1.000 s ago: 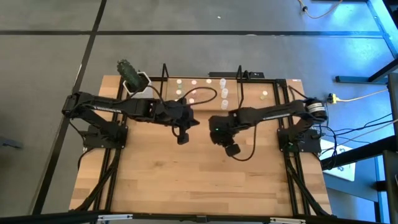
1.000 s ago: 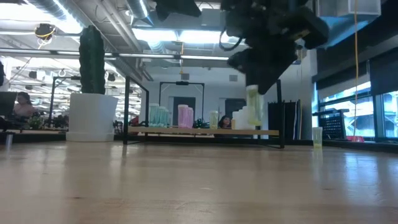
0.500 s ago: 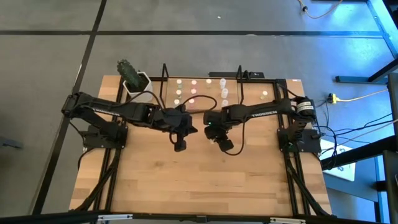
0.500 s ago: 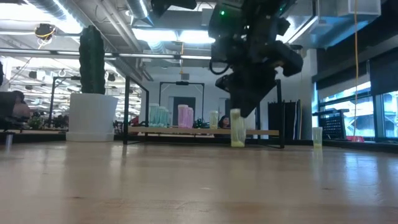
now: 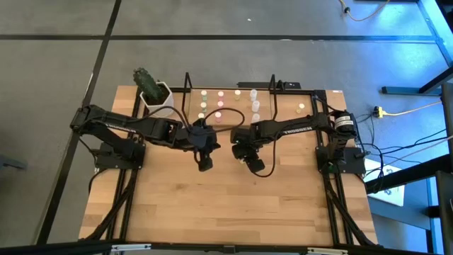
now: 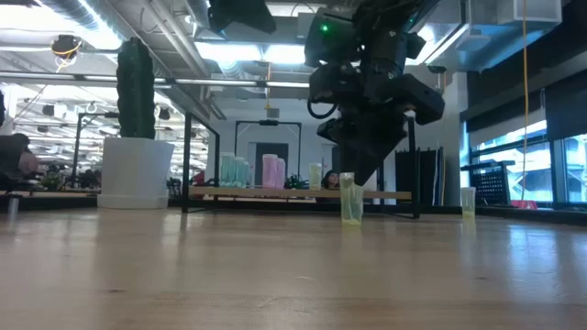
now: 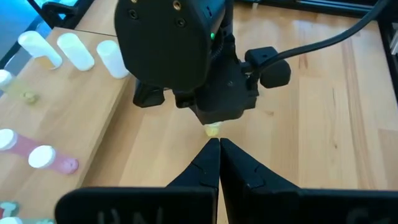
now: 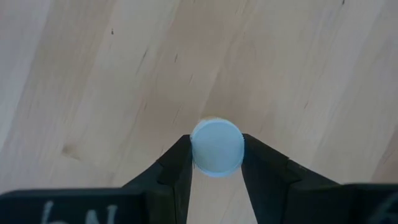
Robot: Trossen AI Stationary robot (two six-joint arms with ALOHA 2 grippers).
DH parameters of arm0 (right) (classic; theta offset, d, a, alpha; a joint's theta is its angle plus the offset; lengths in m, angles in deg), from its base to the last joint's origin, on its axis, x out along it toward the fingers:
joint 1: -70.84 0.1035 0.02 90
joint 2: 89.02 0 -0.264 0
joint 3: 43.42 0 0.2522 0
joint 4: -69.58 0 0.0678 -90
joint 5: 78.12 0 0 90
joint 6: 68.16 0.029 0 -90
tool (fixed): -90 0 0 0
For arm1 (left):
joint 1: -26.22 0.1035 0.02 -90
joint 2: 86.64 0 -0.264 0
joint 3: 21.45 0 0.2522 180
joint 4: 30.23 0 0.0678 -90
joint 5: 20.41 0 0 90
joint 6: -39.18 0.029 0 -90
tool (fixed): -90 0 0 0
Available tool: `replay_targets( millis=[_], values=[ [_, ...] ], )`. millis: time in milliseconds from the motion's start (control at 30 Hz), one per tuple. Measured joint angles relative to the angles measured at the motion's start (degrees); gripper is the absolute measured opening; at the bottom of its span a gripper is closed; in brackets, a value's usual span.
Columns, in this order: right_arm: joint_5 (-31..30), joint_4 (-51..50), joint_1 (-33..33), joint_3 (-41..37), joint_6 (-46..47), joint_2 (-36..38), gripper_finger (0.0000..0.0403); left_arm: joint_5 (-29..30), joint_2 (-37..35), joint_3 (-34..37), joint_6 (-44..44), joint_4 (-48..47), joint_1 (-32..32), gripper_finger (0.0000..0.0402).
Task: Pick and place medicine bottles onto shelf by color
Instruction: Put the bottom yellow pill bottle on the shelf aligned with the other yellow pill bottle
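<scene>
1. Meanwhile, my right gripper (image 6: 351, 188) has its fingers clamped on a white-topped medicine bottle (image 6: 349, 202), upright and at or just above the bench (image 5: 212, 205), in front of the shelf (image 5: 230, 95).
2. My left gripper (image 7: 217, 144) hovers close by, fingers pressed together, empty.
3. Risk, as I judge it: moving either arm carelessly could bump the other, tipping the small bottle.

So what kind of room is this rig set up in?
Probably an open-plan lab or office workspace. The low view shows exposed ceiling ducts and strip lights, glass partitions and a doorway beyond the wooden table, and a seated person at far left.
</scene>
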Motion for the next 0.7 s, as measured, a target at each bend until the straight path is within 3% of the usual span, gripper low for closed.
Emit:
replay_targets(
  millis=[333,700],
  values=[
    [-3.8,0.9,0.0,0.0,0.1,0.0,0.0151,0.0,0.0,0.0,0.0,0.0,0.0,0.0],
    [-5.1,2.4,0.1,0.0,0.0,0.0,0.0207,0.0,0.0,0.0,0.1,0.0,0.0,0.0]
  ],
)
